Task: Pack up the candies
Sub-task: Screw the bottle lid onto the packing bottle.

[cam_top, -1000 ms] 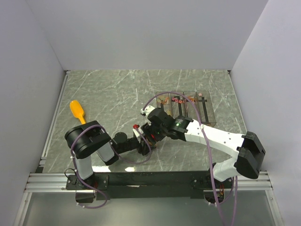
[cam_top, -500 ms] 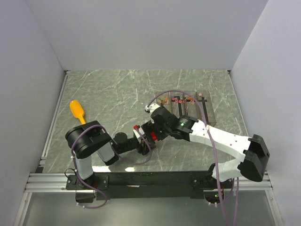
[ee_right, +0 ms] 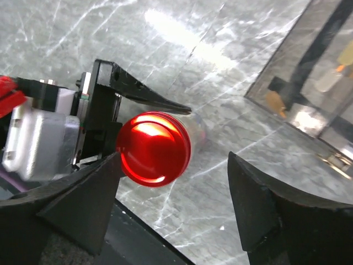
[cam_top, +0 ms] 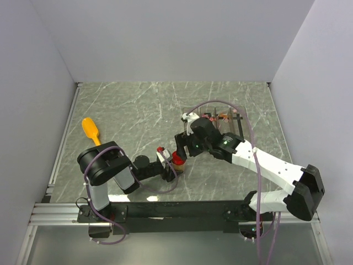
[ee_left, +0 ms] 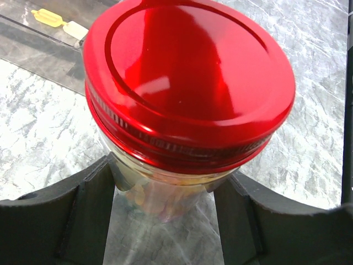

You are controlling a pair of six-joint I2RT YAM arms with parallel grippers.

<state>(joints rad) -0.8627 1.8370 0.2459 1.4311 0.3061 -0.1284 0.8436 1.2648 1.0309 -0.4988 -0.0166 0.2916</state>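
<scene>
A small glass jar (ee_left: 160, 193) with a red lid (ee_left: 187, 77) stands on the marble table. My left gripper (ee_left: 172, 178) is shut on its glass body just below the lid. Candies (ee_left: 149, 196), yellowish and pink, show blurred through the glass. From above, the jar's red lid (cam_top: 177, 160) sits at the tip of the left gripper (cam_top: 169, 165). My right gripper (cam_top: 183, 147) hangs open just beyond the jar, touching nothing. In the right wrist view the lid (ee_right: 154, 148) lies low between the wide-apart fingers (ee_right: 83, 204) of the right gripper (ee_right: 174, 176).
A clear compartment box (cam_top: 242, 126) with a few candies (cam_top: 208, 117) stands at the back right, close behind the right wrist. A yellow-orange scoop (cam_top: 91, 130) lies at the far left. The table's near edge runs just in front of the jar.
My right gripper has opened and come off the jar, drawing back toward the far right. The red lid now shows on the jar. The left gripper has not moved.
</scene>
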